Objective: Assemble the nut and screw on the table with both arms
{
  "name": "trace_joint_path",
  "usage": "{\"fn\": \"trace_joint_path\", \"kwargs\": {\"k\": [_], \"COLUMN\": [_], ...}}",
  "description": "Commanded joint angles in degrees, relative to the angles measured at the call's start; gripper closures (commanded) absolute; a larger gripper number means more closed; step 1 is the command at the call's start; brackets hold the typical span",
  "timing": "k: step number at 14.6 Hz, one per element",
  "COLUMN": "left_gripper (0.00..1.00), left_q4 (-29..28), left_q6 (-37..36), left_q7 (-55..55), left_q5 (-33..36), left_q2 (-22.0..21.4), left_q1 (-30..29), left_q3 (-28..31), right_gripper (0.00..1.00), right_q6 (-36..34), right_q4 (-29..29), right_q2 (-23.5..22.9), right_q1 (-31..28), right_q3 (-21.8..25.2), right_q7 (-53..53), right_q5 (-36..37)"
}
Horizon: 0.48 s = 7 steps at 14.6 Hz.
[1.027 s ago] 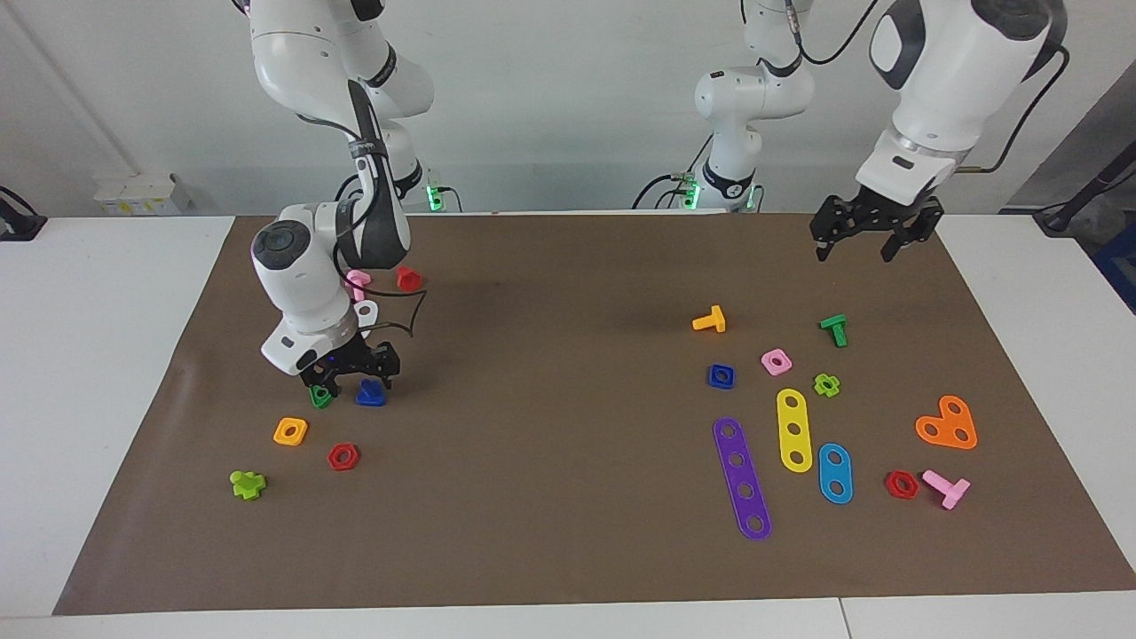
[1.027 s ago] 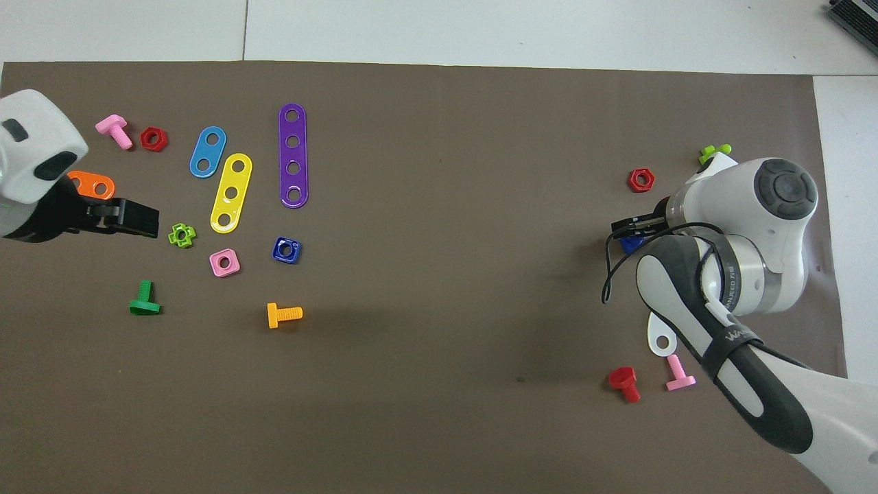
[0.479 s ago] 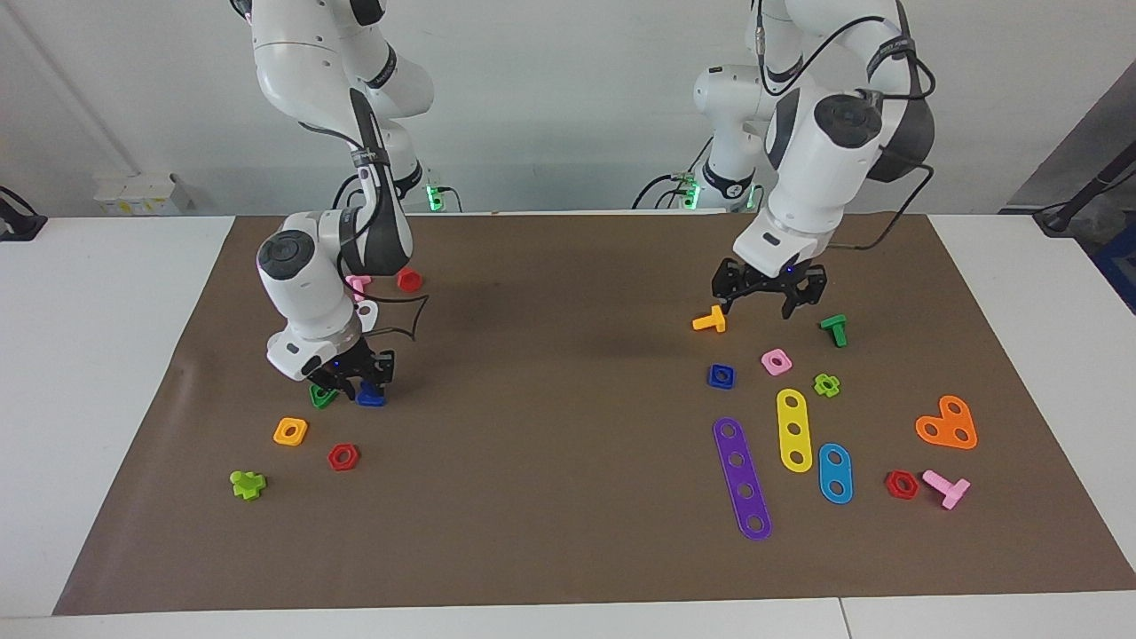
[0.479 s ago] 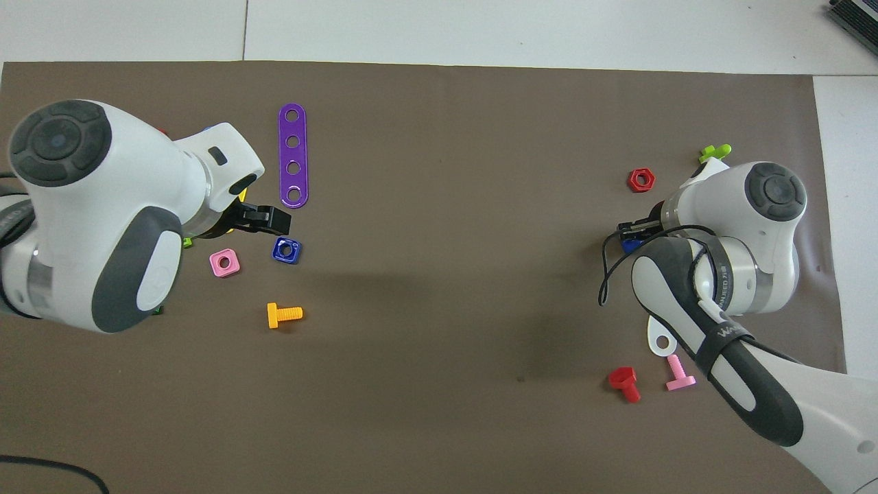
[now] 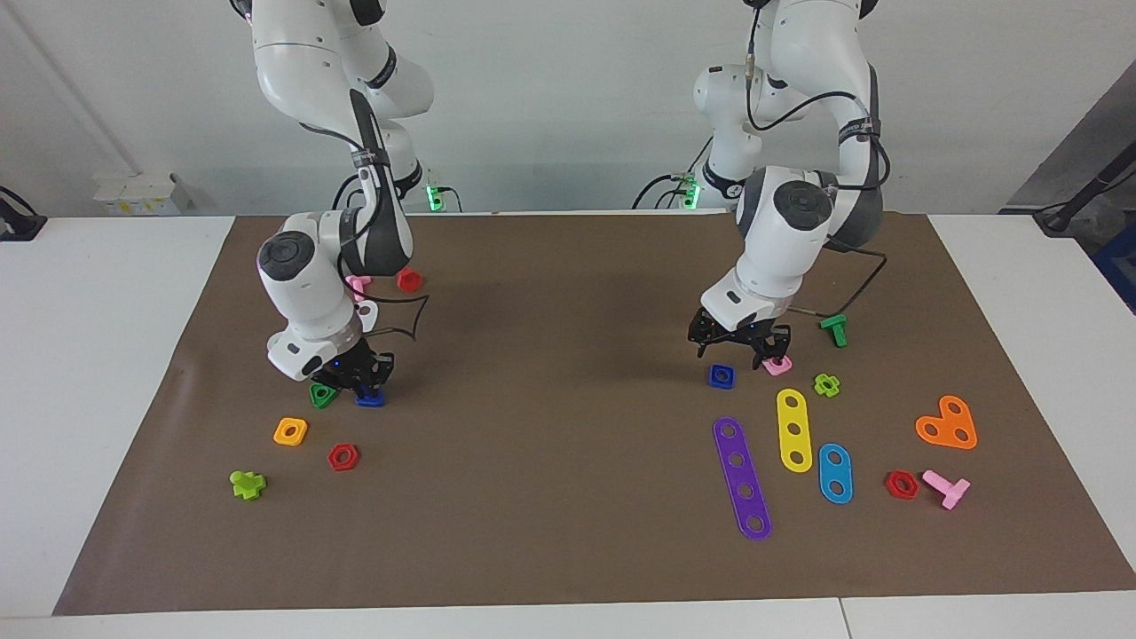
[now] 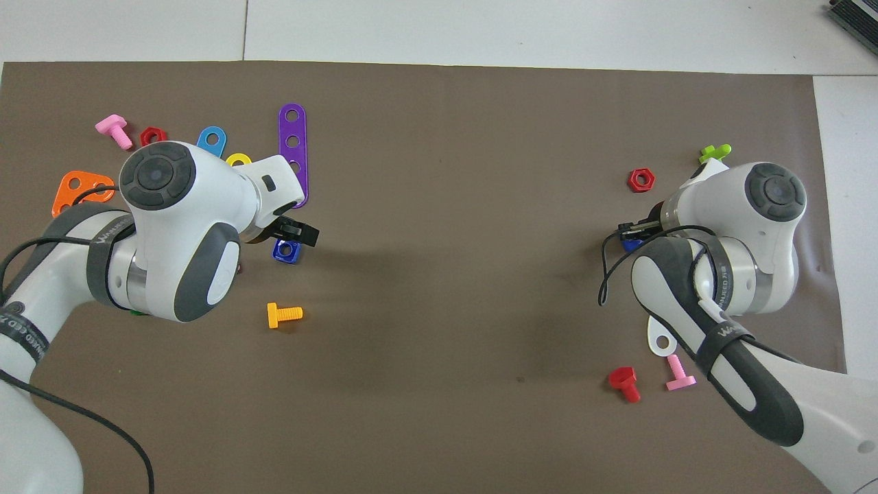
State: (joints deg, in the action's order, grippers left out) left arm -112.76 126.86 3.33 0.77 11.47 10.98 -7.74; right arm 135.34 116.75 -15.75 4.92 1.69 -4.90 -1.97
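Under the left pincer (image 5: 742, 342), the nut (image 5: 721, 376), half-covered overhead.

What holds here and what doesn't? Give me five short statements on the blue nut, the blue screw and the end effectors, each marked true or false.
1. The nut lies flat on the brown mat, beside the pink square nut. True.
2. The left end effector holds the nut up in the air. False: it is open, low and close to the nut, which lies on the mat.
3. The right end effector is down at the screw. True.
4. The nut is already threaded on the screw. False: they are at different ends of the table.
5. The orange bolt lies on the purple strip. False: it lies on the mat, nearer to the robots than the nut.
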Motion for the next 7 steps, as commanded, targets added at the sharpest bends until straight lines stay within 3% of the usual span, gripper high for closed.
{"fn": "trace_joint_path", "kwargs": {"k": [1, 4, 7], "left_gripper": [0.01, 0.05, 0.05], "left_q4": [-3.2, -7.2, -9.8], "left_q6": [2.4, 7.1, 12.9], "left_q7": [5.0, 6.7, 6.5], "left_q5": [0.3, 0.3, 0.3], "left_q2": [-1.1, -0.7, 1.6], "left_q1": [-0.7, -1.0, -0.7], "left_q3": [0.6, 0.6, 0.6], "right_gripper": [1.00, 1.00, 1.00], "right_q6": [-7.8, -16.1, -16.0], "right_q4": [-5.0, -13.3, -15.6], "right_q2": [3.0, 3.1, 2.8], "right_q1": [-0.2, 0.1, 6.3], "right_q3": [-1.7, -5.5, -6.1], "right_q7": [3.7, 12.6, 22.4], "right_q5": [-1.4, -1.2, -0.8]}}
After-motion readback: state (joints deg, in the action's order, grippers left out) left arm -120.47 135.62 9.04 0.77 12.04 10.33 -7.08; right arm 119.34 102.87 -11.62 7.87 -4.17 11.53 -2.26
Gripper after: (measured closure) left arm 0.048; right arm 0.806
